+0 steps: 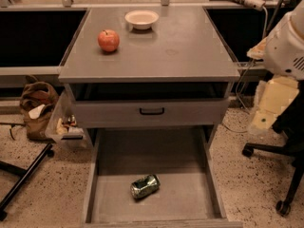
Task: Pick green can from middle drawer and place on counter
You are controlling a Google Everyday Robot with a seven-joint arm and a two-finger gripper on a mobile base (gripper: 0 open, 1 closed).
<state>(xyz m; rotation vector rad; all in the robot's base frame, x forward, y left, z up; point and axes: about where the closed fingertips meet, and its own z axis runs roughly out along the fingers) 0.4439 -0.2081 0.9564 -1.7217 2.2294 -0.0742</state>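
Right of the counter the hand hangs, not touching it.

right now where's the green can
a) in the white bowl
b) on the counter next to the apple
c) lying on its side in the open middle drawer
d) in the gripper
C: the green can lies on its side on the floor of the pulled-out middle drawer, near its front; the gripper hangs off to the right of the cabinet, well apart from it.
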